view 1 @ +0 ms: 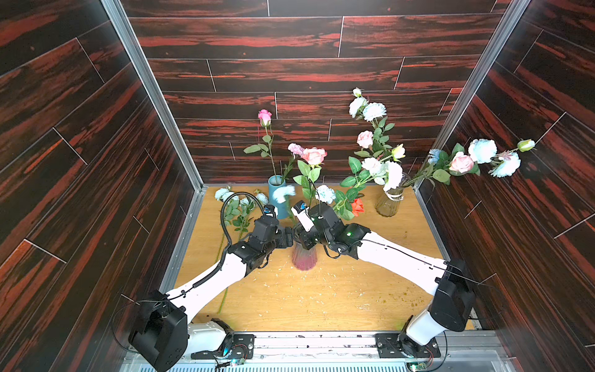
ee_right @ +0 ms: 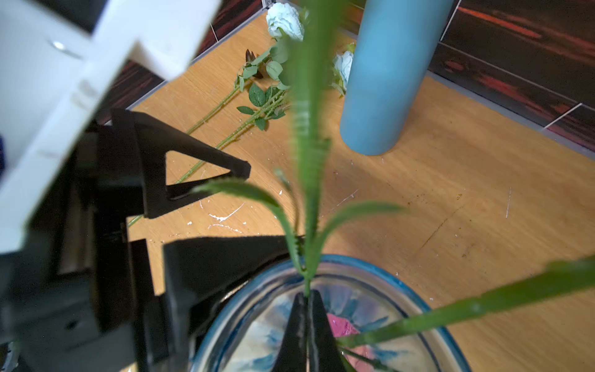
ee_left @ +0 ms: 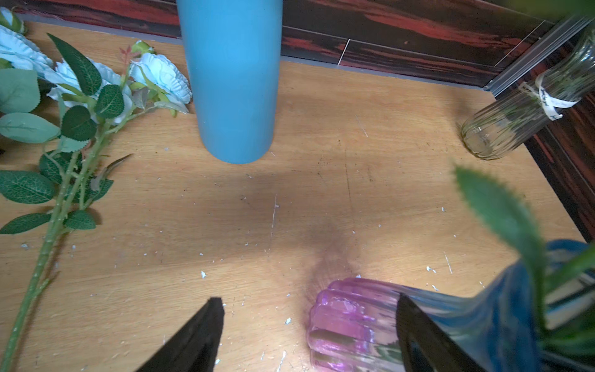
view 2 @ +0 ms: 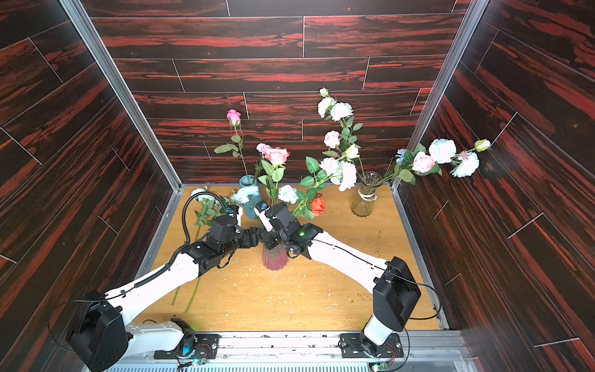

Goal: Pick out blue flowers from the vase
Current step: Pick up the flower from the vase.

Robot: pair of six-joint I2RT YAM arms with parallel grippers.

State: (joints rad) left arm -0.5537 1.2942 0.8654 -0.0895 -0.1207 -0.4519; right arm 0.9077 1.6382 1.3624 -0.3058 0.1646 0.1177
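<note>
Blue carnation stem point(ee_right: 308, 193) stands in pink glass vase point(view 1: 304, 259) | my right gripper point(ee_right: 308, 294) clamps it at vase mouth | my left gripper point(ee_left: 307, 299) gapes beside vase rim | more blue flowers point(view 1: 222, 194) lie on table point(view 1: 354, 290)

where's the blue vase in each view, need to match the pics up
In a top view: blue vase at the table's back, behind the pink vase, slightly left.
In a top view: same spot, behind the pink vase.
Left wrist: blue vase upright near the back wall, beyond the pink vase.
Right wrist: blue vase beyond the pink vase's rim.
Shared landmark: the pink vase.
</note>
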